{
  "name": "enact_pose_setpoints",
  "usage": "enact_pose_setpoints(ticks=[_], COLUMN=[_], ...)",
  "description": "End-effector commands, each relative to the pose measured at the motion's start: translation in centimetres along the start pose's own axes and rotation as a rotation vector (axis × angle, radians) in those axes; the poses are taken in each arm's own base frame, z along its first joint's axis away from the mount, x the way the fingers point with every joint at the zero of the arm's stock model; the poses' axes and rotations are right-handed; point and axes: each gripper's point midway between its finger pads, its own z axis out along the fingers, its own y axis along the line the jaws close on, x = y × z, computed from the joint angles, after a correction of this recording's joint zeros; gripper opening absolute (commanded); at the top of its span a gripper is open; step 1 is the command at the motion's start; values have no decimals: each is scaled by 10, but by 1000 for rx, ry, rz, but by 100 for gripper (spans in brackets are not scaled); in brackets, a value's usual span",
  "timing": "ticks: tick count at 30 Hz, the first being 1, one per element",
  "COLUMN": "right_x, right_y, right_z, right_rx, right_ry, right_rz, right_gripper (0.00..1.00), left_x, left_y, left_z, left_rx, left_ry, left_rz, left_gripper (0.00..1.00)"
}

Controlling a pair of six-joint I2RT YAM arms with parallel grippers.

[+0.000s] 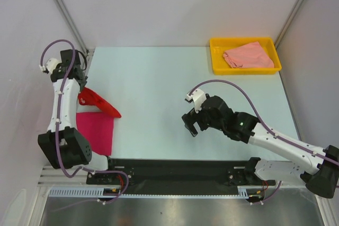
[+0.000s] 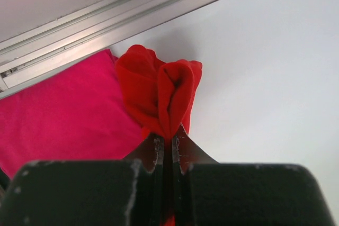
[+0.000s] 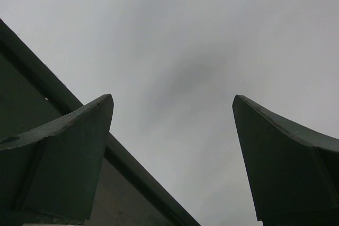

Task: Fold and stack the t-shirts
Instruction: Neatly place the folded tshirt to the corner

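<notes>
Far left, pinched tight in the left gripper point(image 2: 169, 137): the red t-shirt point(image 1: 98, 104), bunched, hanging just past the far edge of the folded magenta t-shirt point(image 1: 96, 132) lying flat by that arm's base. Likely only a short carry nearward to land it on the magenta square. Mid-table, spread wide and empty: the right gripper point(image 1: 190, 125), well apart from both, with the salmon t-shirt point(image 1: 248, 55) farther right still in the yellow tray point(image 1: 214, 59).

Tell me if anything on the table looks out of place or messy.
The red t-shirt is bunched up, pinched in the left gripper next to the flat-folded magenta t-shirt. The salmon t-shirt lies loosely crumpled in the yellow tray, not stacked. Nothing looks damaged.
</notes>
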Motion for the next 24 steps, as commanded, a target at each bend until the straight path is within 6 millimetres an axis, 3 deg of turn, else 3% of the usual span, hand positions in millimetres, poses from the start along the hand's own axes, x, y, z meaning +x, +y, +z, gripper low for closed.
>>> enact_pose_setpoints(ticks=[1, 11, 18, 24], right_x=[-4, -1, 0, -2], right_y=[1, 2, 4, 7], right_z=[-3, -2, 2, 6], right_rx=[3, -3, -9, -21], right_ry=[-13, -5, -2, -5], right_rz=[5, 9, 11, 16], right_gripper=[100, 100, 100, 100], left_x=[-33, -39, -47, -40], left_y=[-9, -7, -1, 13], left_z=[-11, 0, -8, -15], left_rx=[24, -12, -10, -24], left_ry=[-71, -61, -73, -66], left_rz=[-74, -92, -95, -100], left_gripper=[0, 0, 0, 0])
